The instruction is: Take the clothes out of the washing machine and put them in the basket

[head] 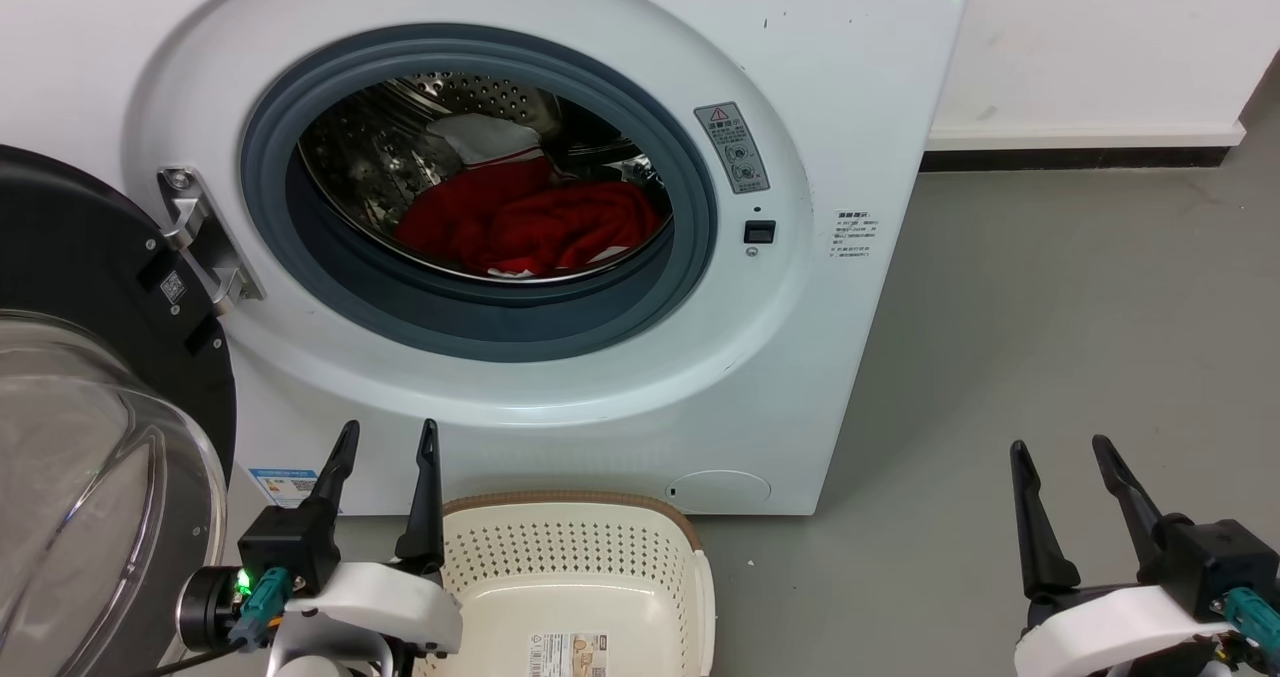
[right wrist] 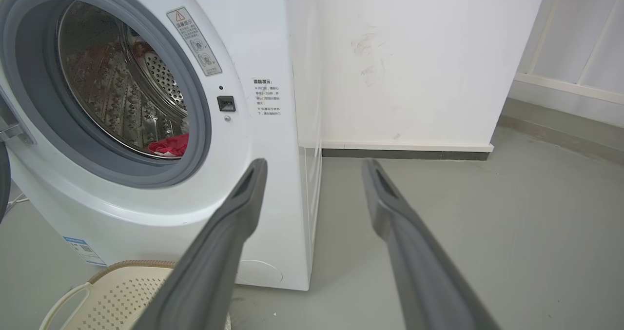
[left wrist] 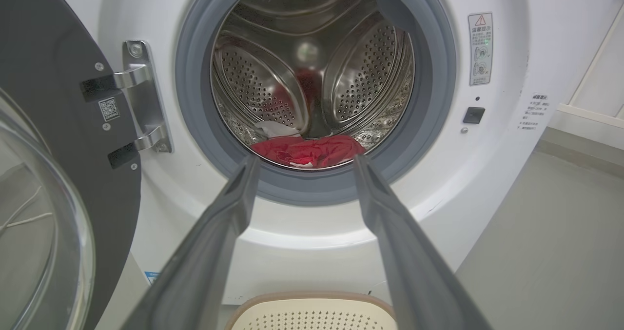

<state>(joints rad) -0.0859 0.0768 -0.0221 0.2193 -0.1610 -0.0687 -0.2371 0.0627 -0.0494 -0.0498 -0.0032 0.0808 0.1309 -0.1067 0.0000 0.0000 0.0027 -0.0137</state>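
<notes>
The left gripper point(head: 390, 427) is released, its two dark fingers spread with nothing between them, just beside the left rim of the basket point(head: 575, 547). The right gripper point(head: 1059, 443) is likewise released, well apart to the right over the bare grey floor point(head: 1050, 337). The cream basket stands on the floor close to the foot of the washing machine point(head: 850, 107), below the porthole, with a paper label point(head: 567, 654) on its bottom. The black-framed glass door point(head: 80, 257) is swung open to the left on its metal hinge point(head: 205, 237). Inside the grey rubber seal point(head: 500, 327), the clothes point(head: 540, 222) lie heaped at the bottom of the perforated steel drum point(head: 400, 147): bright red fabric in front, a white panel behind. Beyond, the floor meets a white wall point(head: 1100, 47).
</notes>
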